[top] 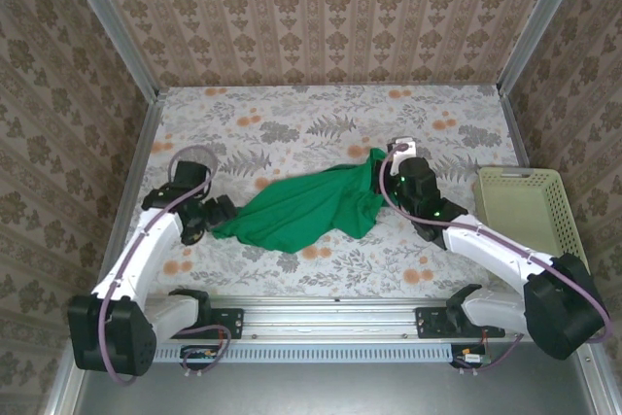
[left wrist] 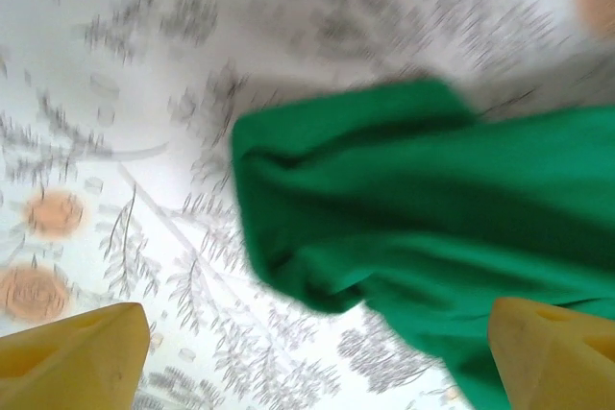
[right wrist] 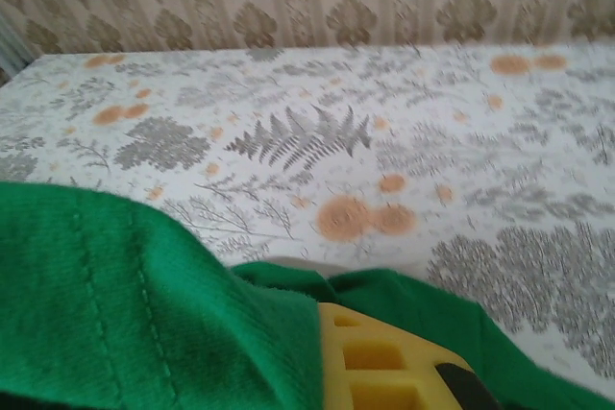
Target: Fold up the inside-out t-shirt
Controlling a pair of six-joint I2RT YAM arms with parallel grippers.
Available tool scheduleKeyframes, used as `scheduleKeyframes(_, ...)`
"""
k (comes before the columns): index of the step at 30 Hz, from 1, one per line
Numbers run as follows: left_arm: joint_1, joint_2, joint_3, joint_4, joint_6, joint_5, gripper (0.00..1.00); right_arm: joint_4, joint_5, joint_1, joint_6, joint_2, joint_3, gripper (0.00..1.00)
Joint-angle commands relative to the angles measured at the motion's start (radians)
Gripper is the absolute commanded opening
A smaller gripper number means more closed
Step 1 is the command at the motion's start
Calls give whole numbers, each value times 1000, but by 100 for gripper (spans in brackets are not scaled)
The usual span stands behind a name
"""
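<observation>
1. while the inside-out t-shirt point(top: 309, 206) lies bunched and wrinkled at the middle of the floral surface point(top: 292, 123), it stretches from the left claw point(top: 222, 213) at its lower left end to the right claw point(top: 387, 160) at its upper right corner.
2. the left claw is released: in the left wrist view its two yellow fingers point(left wrist: 77, 357) stand wide apart at the bottom corners, gripping nothing.
3. ahead of those fingers a rounded, folded green edge rests on the surface, and the cloth runs down just beside the right-hand finger.
4. the right claw is clenched on the inside-out t-shirt, and in the top view the cloth rises to a small peak where it is pinched.
5. in the right wrist view green cloth with a stitched seam drapes over one yellow finger point(right wrist: 370, 362) and hides most of it; bare surface spreads beyond.
6. a pale yellow-green basket point(top: 525, 206) sits at the right edge of the surface, well apart from the shirt.
7. patterned walls point(top: 321, 7) stand around the surface on three sides.
</observation>
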Motion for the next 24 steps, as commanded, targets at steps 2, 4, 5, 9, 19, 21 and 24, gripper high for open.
scheduleKeyframes(2, 1, -3, -71, 28, -77, 43, 91, -30, -66, -7, 68, 5, 26, 0)
scheduleKeyframes(4, -10, -9, -97, 71, -96, 64, 88, -21, -87, -11, 67, 24, 33, 0)
scheduleKeyframes(5, -12, -8, -109, 97, -102, 78, 85, -17, -95, -12, 68, 32, 37, 0)
scheduleKeyframes(9, -12, 35, -144, 219, -107, 120, 67, -17, -105, -20, 72, 39, 40, 0)
scheduleKeyframes(19, 22, 123, -48, 384, -67, 156, 4, -203, -118, -128, 125, -12, 116, 0)
scheduleKeyframes(21, 32, 113, 47, 383, -35, 153, 0, -249, -130, -162, 129, -31, 153, 0)
scheduleKeyframes(24, 43, 116, 201, 386, 10, 171, 0, -315, -161, -205, 128, -60, 227, 0)
